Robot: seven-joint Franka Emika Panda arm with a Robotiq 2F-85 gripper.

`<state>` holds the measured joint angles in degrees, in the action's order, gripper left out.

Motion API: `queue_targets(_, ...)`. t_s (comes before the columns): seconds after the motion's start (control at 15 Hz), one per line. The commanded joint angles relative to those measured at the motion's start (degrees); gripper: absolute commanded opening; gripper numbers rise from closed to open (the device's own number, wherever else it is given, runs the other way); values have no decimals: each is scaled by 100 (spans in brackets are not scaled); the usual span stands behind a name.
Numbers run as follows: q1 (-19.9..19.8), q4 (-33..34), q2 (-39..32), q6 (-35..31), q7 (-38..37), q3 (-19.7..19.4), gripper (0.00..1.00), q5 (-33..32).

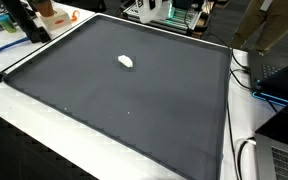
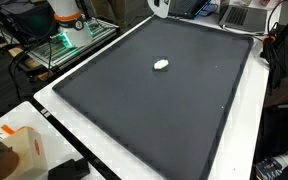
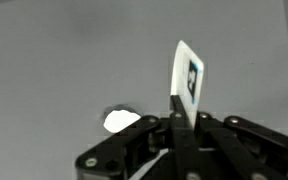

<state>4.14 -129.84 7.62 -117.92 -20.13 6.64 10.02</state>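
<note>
Dark mat (image 1: 154, 110), white lump (image 1: 126, 62); pale table (image 1: 29, 125)

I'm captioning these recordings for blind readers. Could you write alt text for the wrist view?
The gripper, shut, pinches a small white card with a dark square mark, hanging nearly upright. Behind it to the left, a small white object lies on a plain grey mat.

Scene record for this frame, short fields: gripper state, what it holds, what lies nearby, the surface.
gripper: gripper shut, pinching the upper edge of a card
held: white card, upright, dark square mark on its face
nearby: white lump lying on the mat, apart from the fingers; seen alone in both exterior views
surface: dark mat on a white table
</note>
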Motion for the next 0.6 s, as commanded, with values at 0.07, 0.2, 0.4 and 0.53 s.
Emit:
queue_targets(0.07,-103,-814,128,-1001,71,-79,1,-486)
queue_targets(0.2,-90,-824,-123,-815,922,-363,1,557)
queue_targets(0.4,-98,-784,-135,-869,724,-316,4,333)
queue_targets(0.53,-104,-784,-180,-869,807,-354,4,394)
